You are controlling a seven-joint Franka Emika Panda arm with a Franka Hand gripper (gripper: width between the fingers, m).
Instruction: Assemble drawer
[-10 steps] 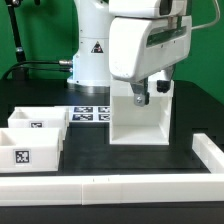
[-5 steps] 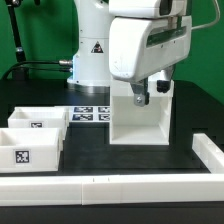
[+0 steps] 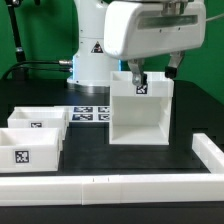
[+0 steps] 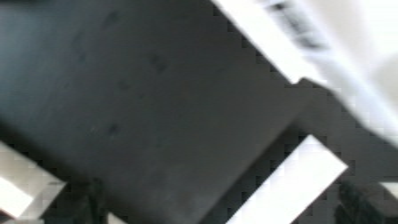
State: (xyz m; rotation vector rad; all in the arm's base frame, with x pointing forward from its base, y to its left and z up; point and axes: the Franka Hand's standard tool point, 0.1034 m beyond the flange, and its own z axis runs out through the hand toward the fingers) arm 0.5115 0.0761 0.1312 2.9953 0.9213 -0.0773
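The drawer's white box housing stands upright on the black table, its open side facing the exterior view, with a tag on its upper wall. Two white knobbed trays sit one behind the other at the exterior view's left, each with a tag. My gripper hangs just above the housing's top edge and holds nothing; its jaws look apart. The wrist view is blurred. It shows dark fingers at the edge, black table, and a white strip that is probably a housing wall.
The marker board lies flat behind the trays, in front of the robot base. A low white border wall runs along the front and up the exterior view's right side.
My gripper has risen from the housing's top wall and shifted slightly. The housing has stayed on the table, its tag now uncovered.
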